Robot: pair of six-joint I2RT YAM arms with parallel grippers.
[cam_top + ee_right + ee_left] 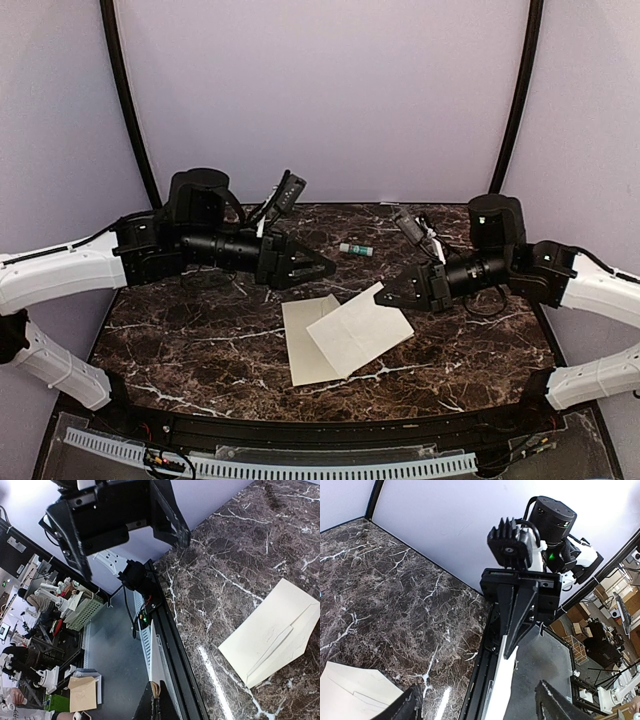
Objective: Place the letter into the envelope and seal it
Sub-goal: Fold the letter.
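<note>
My right gripper is shut on the upper corner of the letter, a cream sheet that hangs tilted above the marble table. In the right wrist view the letter shows edge-on, running out from the shut right gripper. My left gripper hovers to the letter's left, open, holding nothing. In the left wrist view the left gripper has its fingers wide either side of the edge-on letter. The envelope lies flat on the table, partly under the letter; its flap folds show in the right wrist view.
A small green glue stick lies on the dark marble table, behind the grippers. A black rail and a clear cover run along the near edge. Purple walls enclose the back and sides.
</note>
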